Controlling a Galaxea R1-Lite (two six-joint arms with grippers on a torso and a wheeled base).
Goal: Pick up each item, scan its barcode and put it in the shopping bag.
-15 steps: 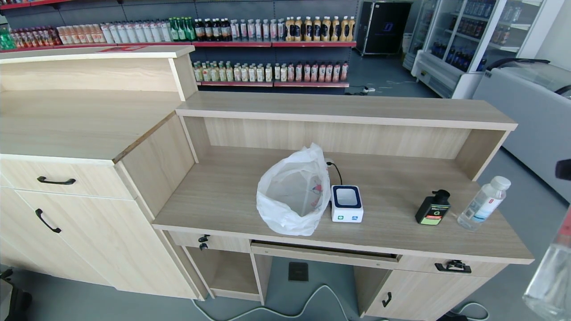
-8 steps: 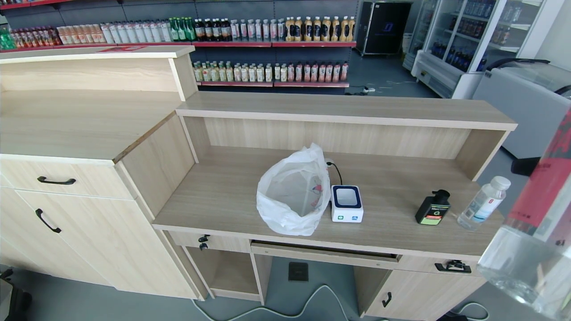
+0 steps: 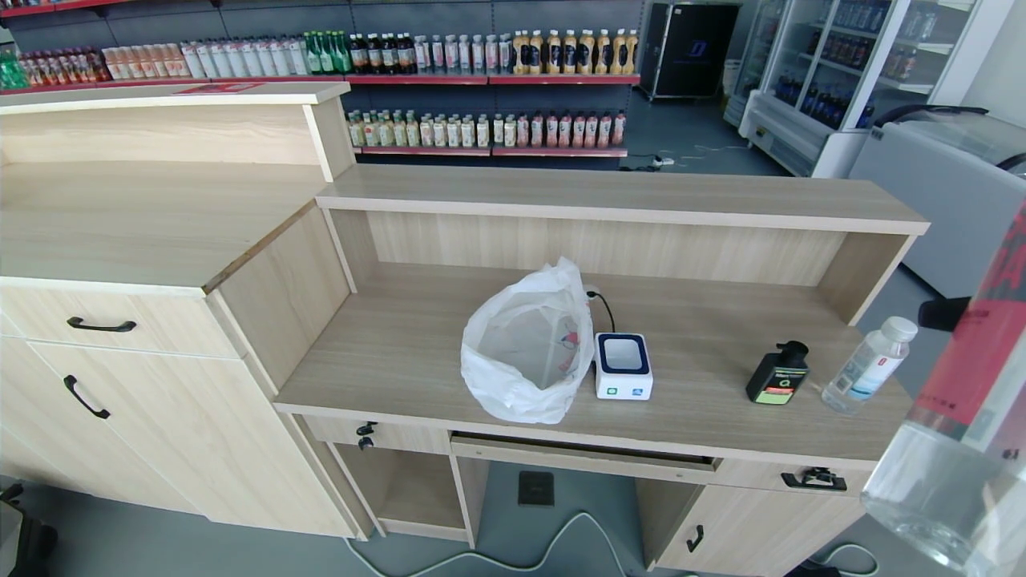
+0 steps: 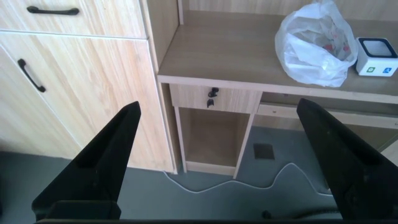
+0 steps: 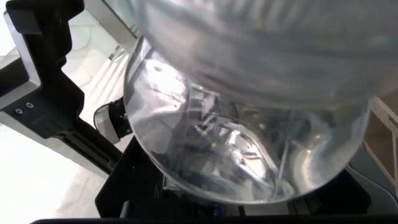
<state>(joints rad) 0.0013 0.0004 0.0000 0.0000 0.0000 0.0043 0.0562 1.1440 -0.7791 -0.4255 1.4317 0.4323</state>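
Right gripper (image 5: 205, 118) grips a clear red-labelled bottle (image 3: 966, 377) in the air; left gripper (image 4: 217, 106) is spread wide and empty, with the shopping bag (image 4: 314, 43) and scanner (image 4: 377, 56) ahead of it on the counter (image 4: 236, 53)

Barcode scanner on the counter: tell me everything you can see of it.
The barcode scanner is a small white box, plastic by its look, with a dark blue frame around a pale window on top and green and blue marks in front. It sits flat on the wooden counter, close beside the white shopping bag. A black cable runs from its back.
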